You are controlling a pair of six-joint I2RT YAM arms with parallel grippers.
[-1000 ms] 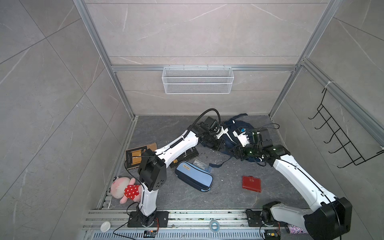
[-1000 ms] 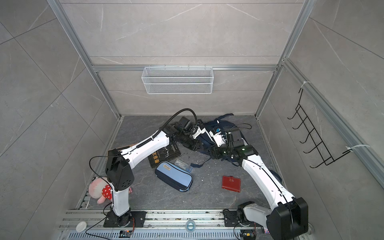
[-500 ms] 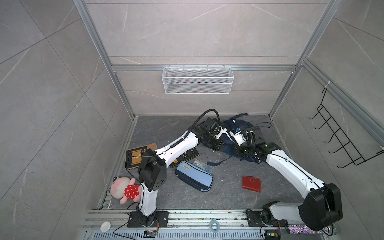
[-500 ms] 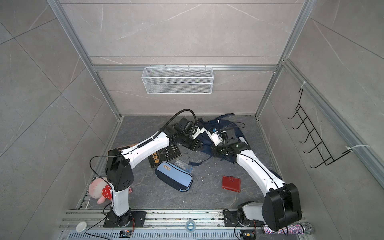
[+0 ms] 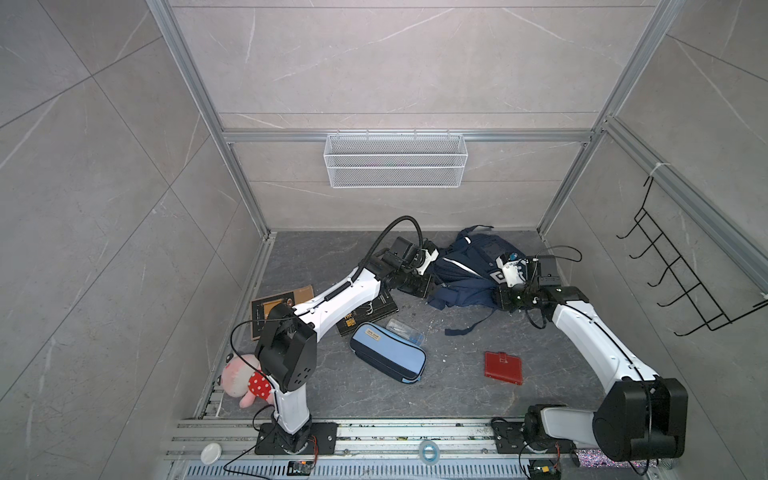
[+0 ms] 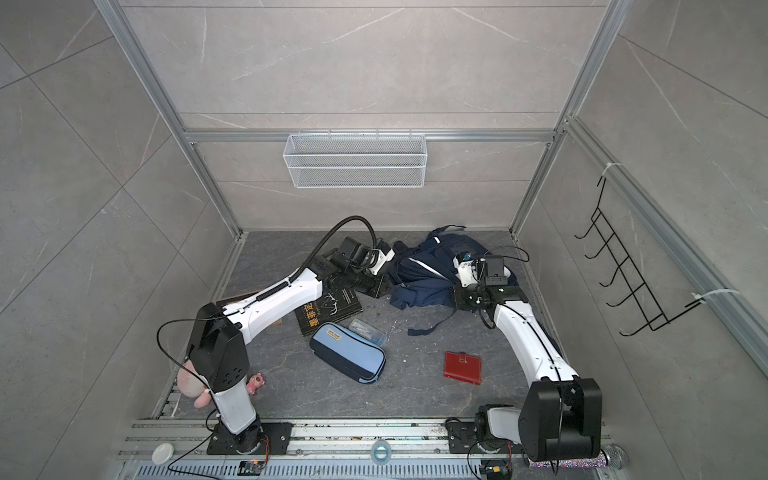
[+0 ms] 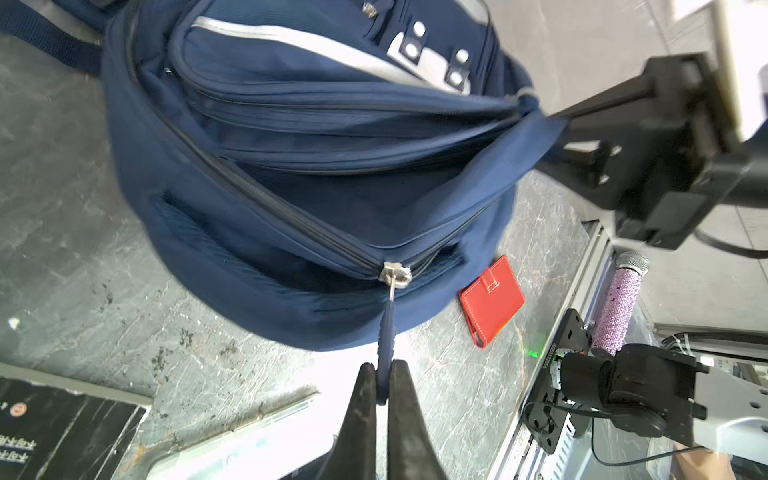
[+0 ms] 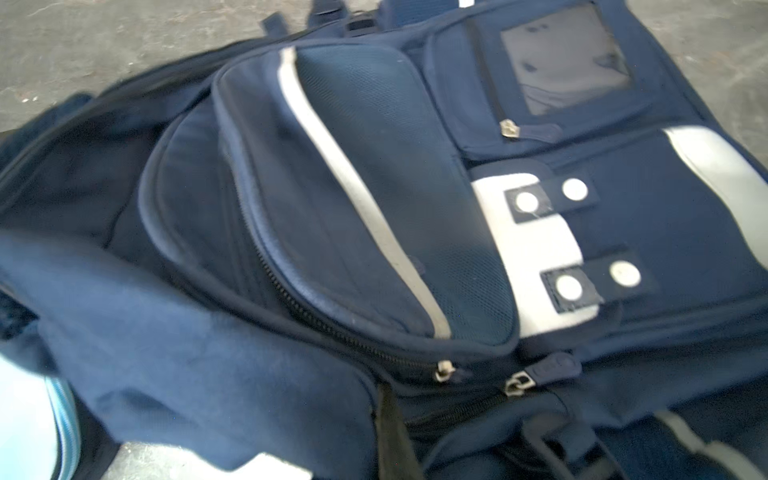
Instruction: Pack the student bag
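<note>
we find the student bag (image 5: 461,274) slumped on the dark stone-look floor (image 5: 457,386), near its far right corner. it is creased navy woven fabric with pale curved stripes and a white patch with round studs. the main zip gapes in a lens shape. the left gripper (image 7: 382,384) has its tapered black fingers pinched on the blue zip pull (image 7: 385,332), below a small metal slider (image 7: 395,275). the right gripper (image 7: 552,137) is clamped on the bag's fabric rim. we note a flat red wallet (image 5: 503,367) lying apart.
</note>
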